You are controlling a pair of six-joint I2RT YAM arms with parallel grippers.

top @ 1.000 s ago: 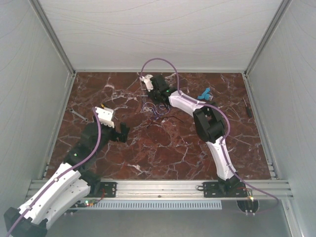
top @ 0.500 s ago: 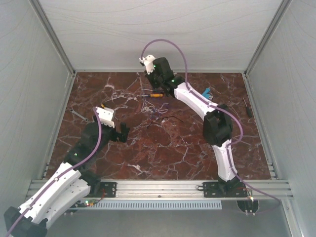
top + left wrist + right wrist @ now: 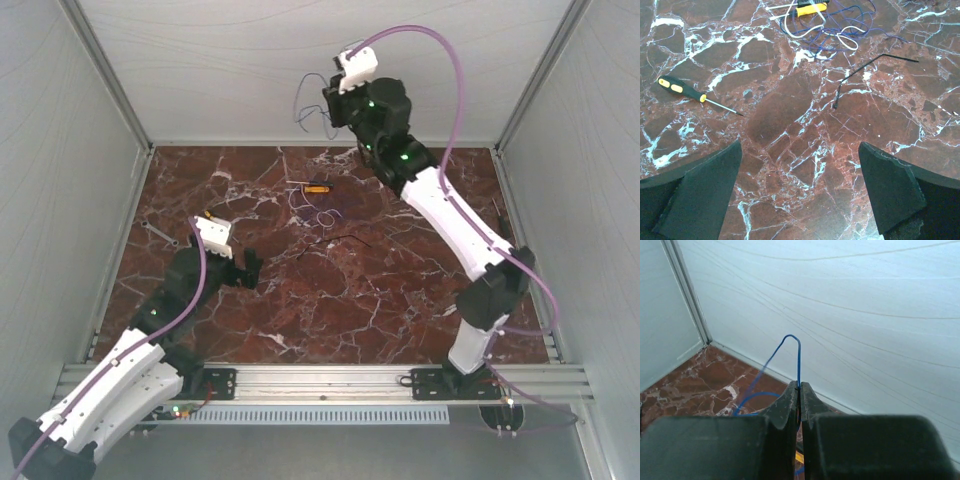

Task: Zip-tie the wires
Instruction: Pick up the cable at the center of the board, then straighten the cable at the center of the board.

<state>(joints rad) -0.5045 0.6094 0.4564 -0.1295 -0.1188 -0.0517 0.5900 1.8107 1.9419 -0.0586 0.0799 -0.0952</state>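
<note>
Your right gripper (image 3: 799,388), high by the back wall (image 3: 865,300), pinches one strand of the wires (image 3: 791,338) between fingers pressed together. The strand arches above the tips as a hair-thin blue loop. Further strands lie curled on the table (image 3: 790,125), well ahead of your left gripper (image 3: 800,160), whose fingers are spread wide.

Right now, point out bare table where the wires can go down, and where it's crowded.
Bare marble: the near centre, between the left gripper and the right arm's base. Crowded: far centre, where the wires, orange-handled screwdriver and black zip tie lie close together.
</note>
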